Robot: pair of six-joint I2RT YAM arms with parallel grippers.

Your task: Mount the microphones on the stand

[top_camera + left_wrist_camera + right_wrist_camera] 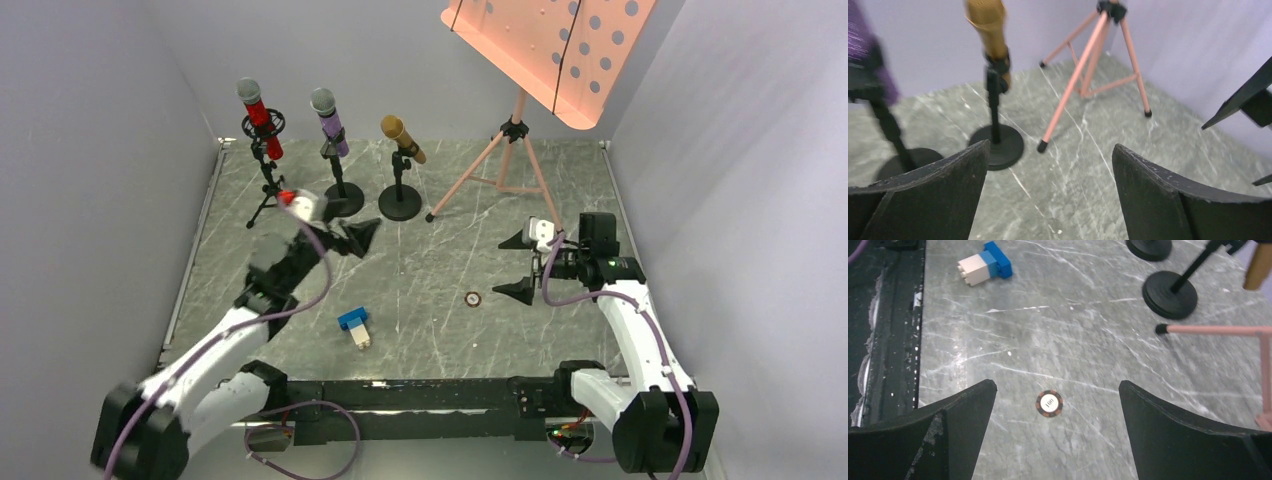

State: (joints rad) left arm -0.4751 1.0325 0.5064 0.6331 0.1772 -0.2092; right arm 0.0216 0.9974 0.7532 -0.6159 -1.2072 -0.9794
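Note:
Three microphones sit in stands at the back of the table: a glittery red one [262, 118] on a tripod stand [266, 192], a purple one [329, 121] on a round-base stand [344, 201], and a gold one [403, 138] on another round base [400, 204]. My left gripper [352, 238] hangs open and empty just in front of the purple and gold stands. In the left wrist view the gold microphone [988, 26] and its base [998, 145] lie ahead of the open left gripper [1050, 147]. My right gripper [518, 265] is open and empty, well above the table.
A pink music stand [555, 45] on a tripod [500, 165] rises at the back right. A blue-and-white block [354, 325] lies near the front edge. A small round chip [1049, 404] lies on the table in front of the right gripper [963, 415]. Grey walls close in both sides.

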